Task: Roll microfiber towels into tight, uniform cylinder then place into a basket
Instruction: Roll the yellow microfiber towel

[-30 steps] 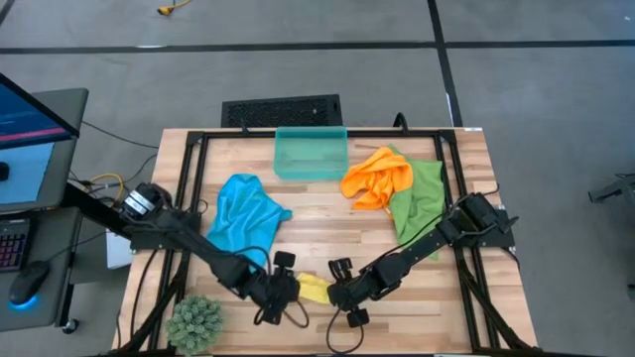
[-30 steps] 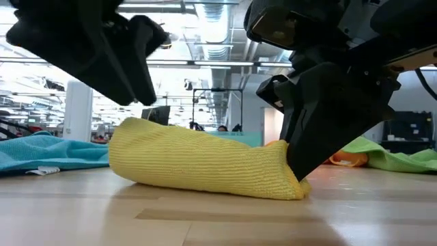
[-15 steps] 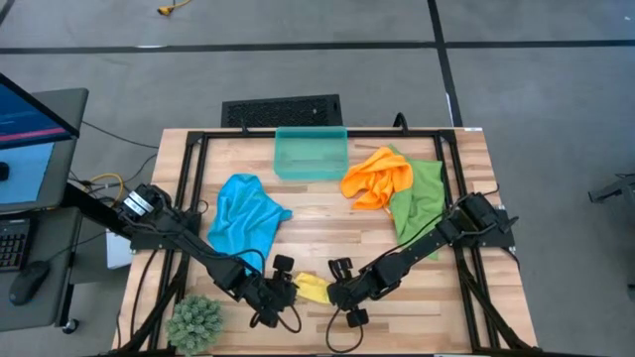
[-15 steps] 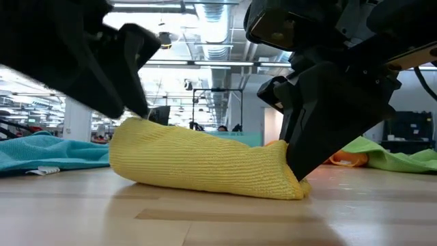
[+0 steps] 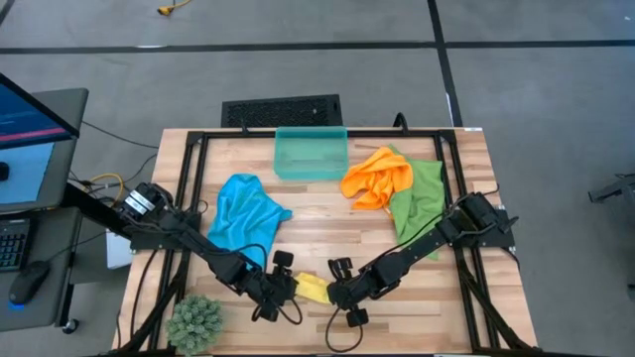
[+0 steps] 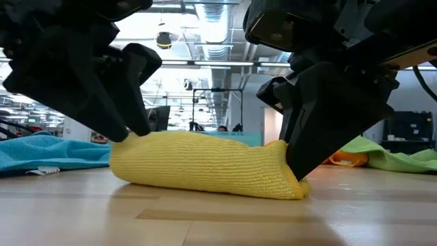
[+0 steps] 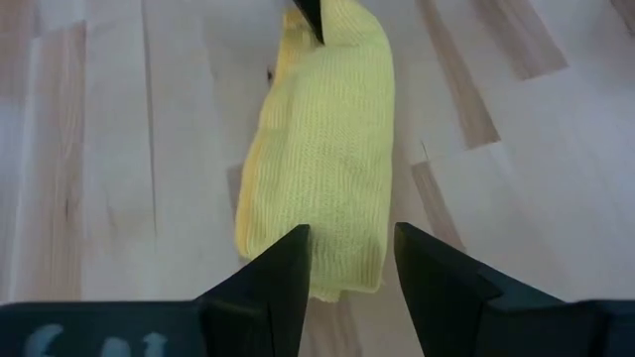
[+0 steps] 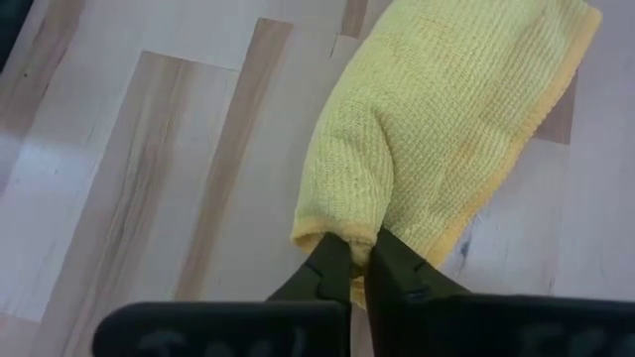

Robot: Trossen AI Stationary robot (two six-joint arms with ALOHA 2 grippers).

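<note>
My right hand [image 8: 359, 266] is closed tight on one end of the rolled yellow microfiber towel [image 5: 314, 289], a fold of the cloth pinched between its two dark fingers. In the low view that end of the roll is pressed against the pale wooden slatted worktop [image 5: 327, 228] beneath the hand.

My left hand [image 7: 350, 260] is at the opposite end of the same roll. Its fingers stand a little apart, one above the roll's end and the other just past its edge. They are not closed, and I cannot tell whether they touch the cloth. The low view shows this hand low over that end of the towel.

The yellow roll lies flat near the front edge of the worktop, between my two hands.

The crumpled bright blue microfiber cloth [image 5: 243, 216] lies unrolled on the left half of the worktop, near my left arm. The crumpled orange microfiber cloth [image 5: 377, 177] rests partly on top of the green microfiber cloth [image 5: 422, 198] on the right half.

The small rectangular translucent teal plastic basket [image 5: 311, 154] sits at the back edge of the worktop, well apart from the yellow roll. No towel is in it.
</note>
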